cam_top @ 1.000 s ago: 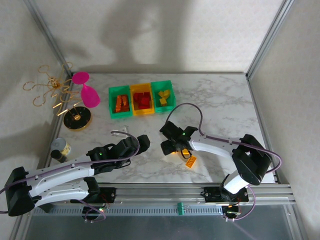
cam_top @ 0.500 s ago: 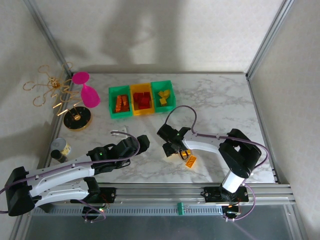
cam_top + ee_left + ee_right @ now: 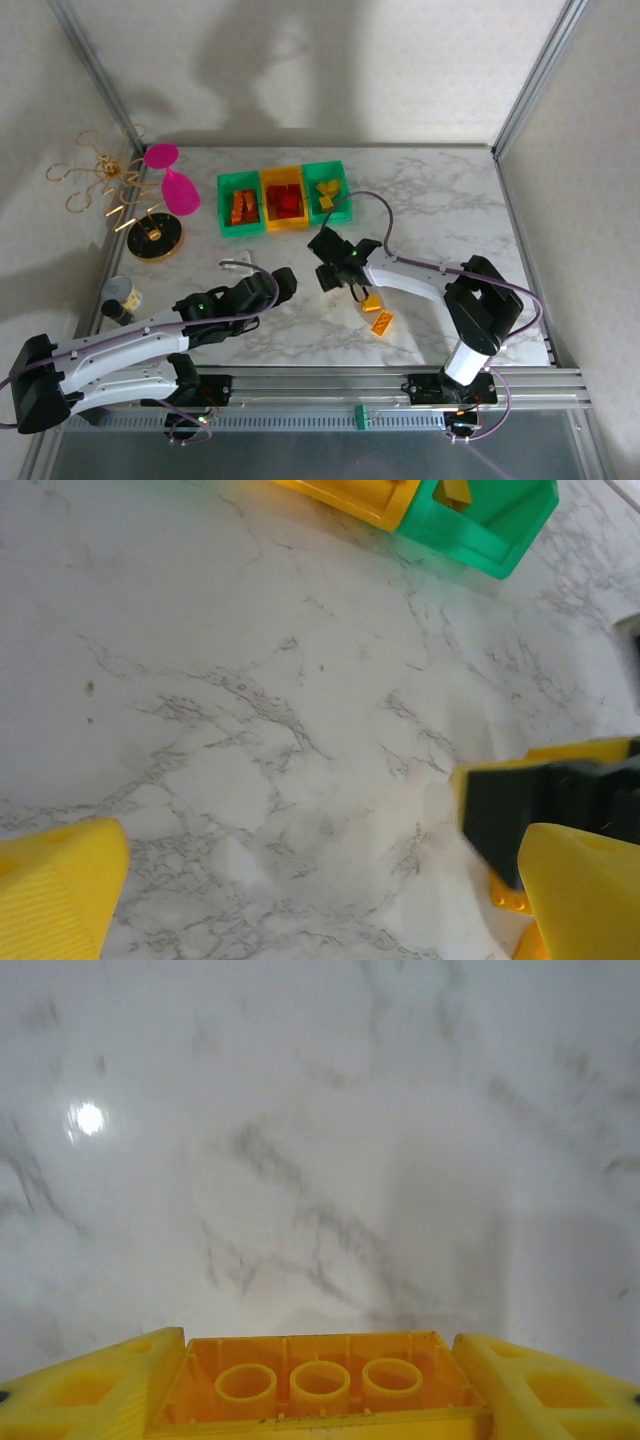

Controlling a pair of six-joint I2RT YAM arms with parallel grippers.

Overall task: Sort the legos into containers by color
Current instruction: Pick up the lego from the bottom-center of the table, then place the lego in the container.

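Observation:
My right gripper (image 3: 330, 272) (image 3: 320, 1365) is shut on an orange-yellow lego (image 3: 320, 1385). The brick sits hollow side up with three round tubes showing, spans the gap between the two yellow fingers (image 3: 90, 1392), and hangs above the marble. Two more legos lie loose just behind it, a yellow one (image 3: 372, 302) and an orange one (image 3: 381, 321). The containers stand in a row at the back: a green bin (image 3: 238, 178) with orange bricks, a yellow bin (image 3: 282, 172) with red bricks, and a green bin (image 3: 323, 166) (image 3: 490, 525) with yellow bricks. My left gripper (image 3: 285, 283) (image 3: 320, 890) is open over bare table.
A pink goblet (image 3: 172, 182), a gold wire stand (image 3: 110, 185) on a round base (image 3: 155, 238) and a tin can (image 3: 122, 297) crowd the left side. A small white piece (image 3: 240, 264) lies near the left gripper. The right arm's gripper (image 3: 560, 805) shows in the left wrist view.
The right gripper has narrowed onto a brick and moved up and left toward the bins, uncovering the yellow brick on the table. The left arm has not moved.

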